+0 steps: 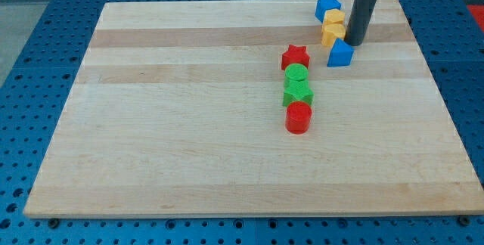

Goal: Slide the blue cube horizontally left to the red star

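At the near end of the block column, around the middle of the wooden board (151, 162), seeing a red cylinder (299, 117). Moving farther up: seeing a green star (298, 94) touching it, then a second green block (296, 74), shape not resolving, then the red star (295, 56) capping the column.

Just to the view's right of the red star, at about the same row: spotting the blue triangle (340, 53), standing near the star but apart from it, with a visible strip of board showing between them. Judging the task as far from done on distance and not yet finished on contact; still needing a long push to bring the blue cube to the star.

Going farther: finding my tip (354, 43) sitting at the triangle's upper-right side, touching or just beside it, not resolving which. Reading that as a slightly high contact point; expecting a straight left shove from there to risk rotating the triangle or steering it down-left, not square onto the star.

Reporting no pincer on this rig: only a bare rod, so nothing opening, closing or holding.

Farthest back, left of the rod: seeing two yellow blocks (333, 26) stacked in a line, then the blue cube (327, 7) near the board's top edge. Noting the lower yellow one sitting close above the triangle.
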Tool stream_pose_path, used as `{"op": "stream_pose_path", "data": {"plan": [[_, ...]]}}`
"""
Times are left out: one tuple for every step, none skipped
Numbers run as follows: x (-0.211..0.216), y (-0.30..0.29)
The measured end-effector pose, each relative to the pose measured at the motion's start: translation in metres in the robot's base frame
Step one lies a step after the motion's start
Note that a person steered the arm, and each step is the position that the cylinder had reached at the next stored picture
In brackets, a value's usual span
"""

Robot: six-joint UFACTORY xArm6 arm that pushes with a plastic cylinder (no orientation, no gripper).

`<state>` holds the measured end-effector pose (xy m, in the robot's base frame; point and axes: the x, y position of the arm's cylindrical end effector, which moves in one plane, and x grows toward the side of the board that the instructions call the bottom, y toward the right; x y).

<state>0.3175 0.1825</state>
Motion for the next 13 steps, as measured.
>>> {"op": "stream_pose_path", "data": {"plan": [[0.000, 0.000], [-0.009, 0.010], [-0.027, 0.027], [-0.061, 0.030], [-0.071, 0.031], [-0.071, 0.008], [-0.073, -0.029], [-0.076, -0.064], [-0.077, -0.069], [-0.079, -0.063], [-0.085, -0.055], [-0.095, -0.051], [-0.107, -0.051]]}}
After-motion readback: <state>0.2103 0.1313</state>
